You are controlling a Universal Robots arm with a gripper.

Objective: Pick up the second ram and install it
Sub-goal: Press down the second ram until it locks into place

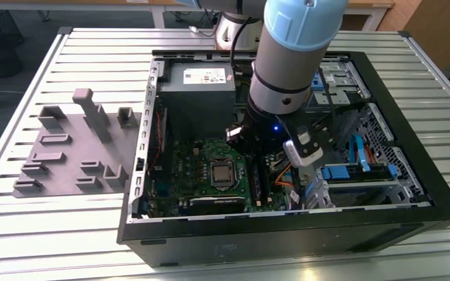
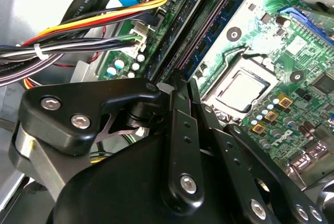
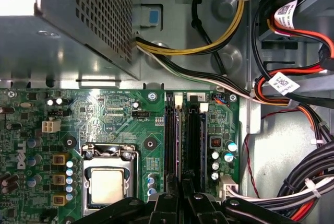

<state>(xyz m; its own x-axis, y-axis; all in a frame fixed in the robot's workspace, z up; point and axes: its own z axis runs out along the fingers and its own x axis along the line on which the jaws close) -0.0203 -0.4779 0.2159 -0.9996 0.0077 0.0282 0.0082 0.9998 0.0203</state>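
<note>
The second ram (image 2: 215, 24), a slim dark-blue stick with black chips, stands on edge along the black memory slots (image 3: 194, 130) beside the processor socket (image 3: 107, 182) of the green motherboard (image 1: 197, 161). In the first wrist view it appears edge-on as a thin strip, the second ram (image 3: 179, 130), running straight out from my fingertips. My gripper (image 2: 185, 85) (image 3: 181, 186) is low inside the computer case (image 1: 287, 231), its fingers closed narrowly on the stick. In the exterior view the gripper (image 1: 255, 153) hangs over the slots, with the arm covering them.
The grey power-supply box (image 1: 197, 88) stands behind the motherboard. Bundles of coloured cables (image 3: 292, 182) and blue drive brackets (image 1: 350, 171) crowd one side of the slots. A grey holder tray (image 1: 68, 146) with upright blocks lies on the slatted table (image 1: 45, 228) at the exterior view's left.
</note>
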